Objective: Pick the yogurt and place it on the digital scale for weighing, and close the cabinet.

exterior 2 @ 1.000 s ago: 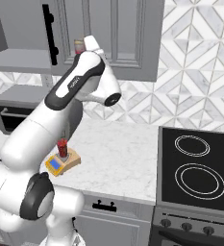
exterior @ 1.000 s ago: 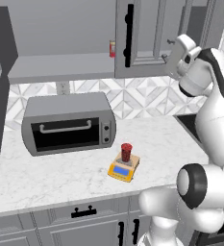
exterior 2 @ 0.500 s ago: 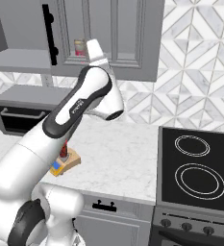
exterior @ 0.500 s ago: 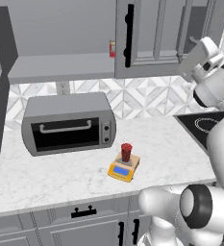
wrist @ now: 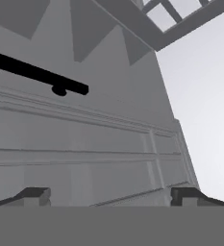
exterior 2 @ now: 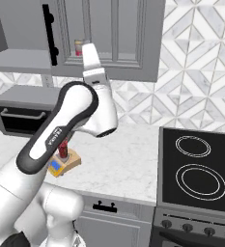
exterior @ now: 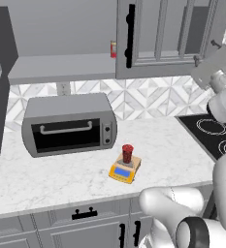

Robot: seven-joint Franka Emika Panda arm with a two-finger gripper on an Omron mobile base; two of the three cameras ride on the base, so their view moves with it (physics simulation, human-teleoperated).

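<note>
Grey kitchen cabinetry is framing a white marble tabletop [exterior: 182, 155], with a patterned tile wall running behind it and a black stovetop [exterior 2: 201, 169] sitting at the right end. On the tabletop, the digital scale [exterior: 123, 171] is lying near the front edge, just right of a silver toaster oven [exterior: 68, 124], and the yogurt [exterior: 127, 153] is standing upright on its weighing plate; the right base view is showing the same cup [exterior 2: 63, 148] on the scale [exterior 2: 61, 164], partly behind the white arm. Above the toaster oven, the cabinet [exterior: 168, 38] is hanging on the wall with its left side standing open, so a bare shelf is showing, and a red can [exterior: 113, 49] is sitting at the far right of that shelf, just beside the panelled door with the long black bar handle [exterior: 130, 35]. The arm is reaching high, and the gripper [wrist: 111, 194] is facing the cabinet's panelled front at close range, its two dark fingertips [wrist: 34, 194] spread wide; the jaws are released and holding nothing. In the hand view the black handle [wrist: 36, 74] is running across the panel beyond the fingertips, apart from them.
</note>
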